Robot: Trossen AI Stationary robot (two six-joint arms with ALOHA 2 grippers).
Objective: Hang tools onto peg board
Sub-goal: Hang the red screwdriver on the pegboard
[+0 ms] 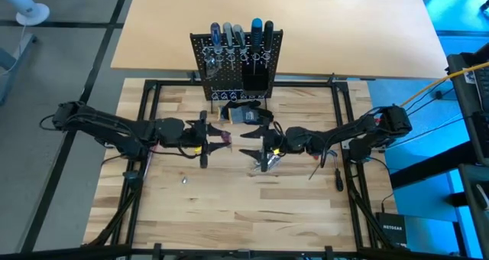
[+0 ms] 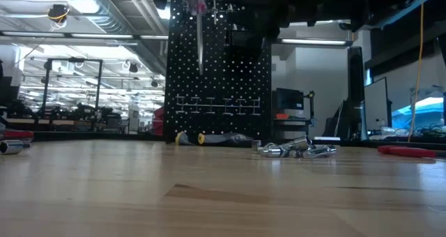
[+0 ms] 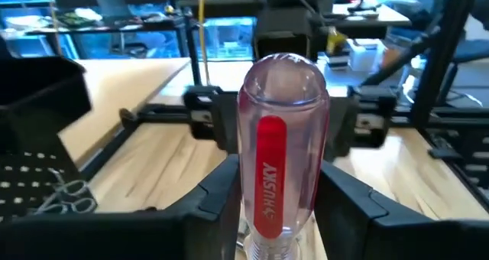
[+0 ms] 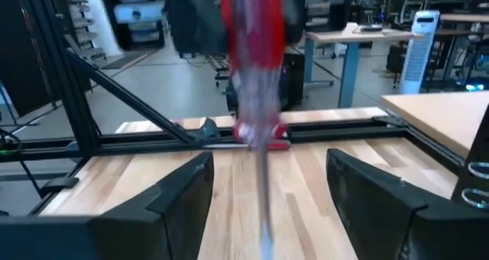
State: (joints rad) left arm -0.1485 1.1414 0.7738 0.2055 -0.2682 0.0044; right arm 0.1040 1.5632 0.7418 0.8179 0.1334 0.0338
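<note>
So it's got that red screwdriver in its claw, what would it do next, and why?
Probably the left gripper should carry the red screwdriver toward the peg board and line its shaft up over a free ring. It is shut on the handle, the shaft hangs clear above the table, and the board already holds several screwdrivers. The right gripper waits open opposite.

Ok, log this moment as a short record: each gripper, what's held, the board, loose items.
left gripper: shut on the screwdriver, above the table in front of the board
screwdriver: clear handle with red stripe, upright, shaft pointing down
right gripper: open, empty, facing the screwdriver from the other side
peg board: upright at the table's far edge, several tools already in its top
silver pieces: loose on the table near the board
red tool: lying flat on the table, off to the side
</note>
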